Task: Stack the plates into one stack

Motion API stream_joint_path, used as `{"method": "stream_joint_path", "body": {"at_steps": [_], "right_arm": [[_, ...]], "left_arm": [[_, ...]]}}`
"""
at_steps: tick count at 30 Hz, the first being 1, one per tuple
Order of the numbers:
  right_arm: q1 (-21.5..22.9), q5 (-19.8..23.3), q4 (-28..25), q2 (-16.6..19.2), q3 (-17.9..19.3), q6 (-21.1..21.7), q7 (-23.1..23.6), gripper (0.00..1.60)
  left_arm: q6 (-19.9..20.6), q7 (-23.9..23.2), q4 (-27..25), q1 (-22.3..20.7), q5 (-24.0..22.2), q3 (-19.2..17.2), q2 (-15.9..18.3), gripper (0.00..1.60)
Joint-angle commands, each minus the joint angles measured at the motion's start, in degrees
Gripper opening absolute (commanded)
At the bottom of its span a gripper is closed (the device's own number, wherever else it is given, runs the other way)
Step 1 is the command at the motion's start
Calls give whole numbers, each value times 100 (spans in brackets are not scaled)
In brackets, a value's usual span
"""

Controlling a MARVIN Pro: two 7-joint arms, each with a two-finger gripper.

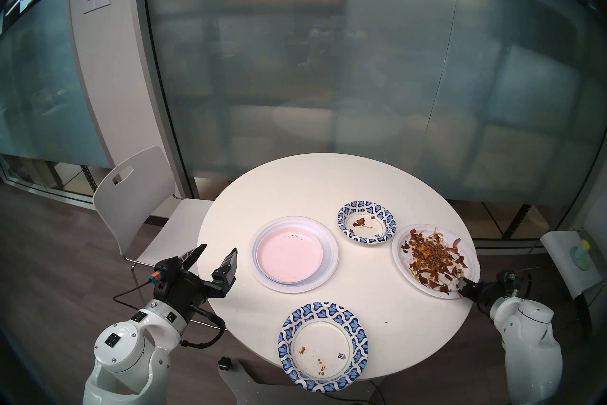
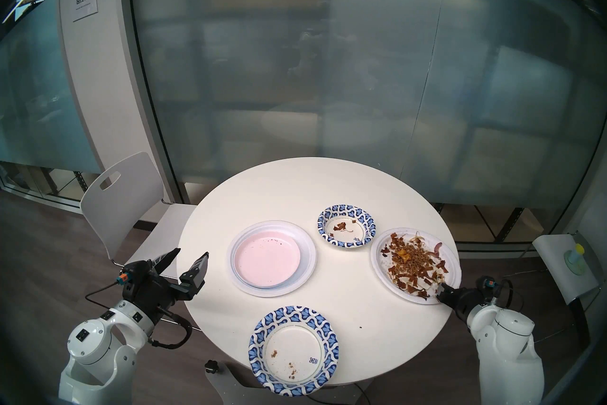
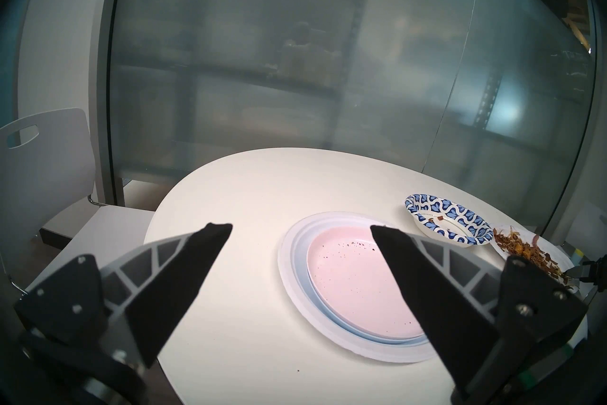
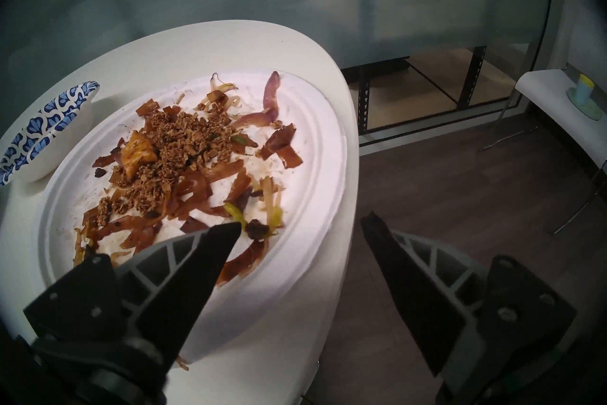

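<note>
4 groups of plates on the round table, my right gripper at the dirty one.

A pale pink round plate (image 1: 289,258) sits nested on a pale blue plate (image 3: 331,320) inside a large white disposable plate (image 1: 323,276), mid-table. Far right of it stands a small blue-and-white patterned paper bowl (image 1: 366,222), just beside a large white plate of brown food scraps (image 1: 435,259) at the right edge. A blue-and-white patterned paper plate (image 1: 323,346) overhangs the near edge of the white round table (image 1: 312,177). My right gripper (image 4: 300,223) is spread wide, 1 finger over that dirty plate's near rim, the other off the table, gripping nothing. My left gripper (image 1: 218,251) hangs wide apart and empty near the table's left edge.
</note>
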Motion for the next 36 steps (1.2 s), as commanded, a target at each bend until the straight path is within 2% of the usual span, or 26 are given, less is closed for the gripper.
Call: {"method": "stream_joint_path", "body": {"at_steps": [1, 7, 15, 25, 30, 36], "right_arm": [[99, -87, -146, 124, -44, 48, -38, 134], [-10, -203, -222, 143, -93, 144, -67, 124], [-103, -280, -359, 161, -99, 276, -75, 122], [-95, -334, -297, 127, -179, 286, 4, 93], [-98, -364, -363, 114, -252, 334, 32, 101], [-194, -416, -536, 66, -340, 391, 22, 100]], "left_arm": [[-5, 8, -135, 11, 6, -14, -2, 160], [-2, 0, -137, 10, 14, -18, -12, 160], [1, -8, -137, 8, 21, -21, -22, 160], [6, -20, -138, 6, 31, -27, -36, 160], [7, -26, -137, 5, 36, -29, -42, 160], [8, -33, -136, 3, 41, -32, -49, 160]]}}
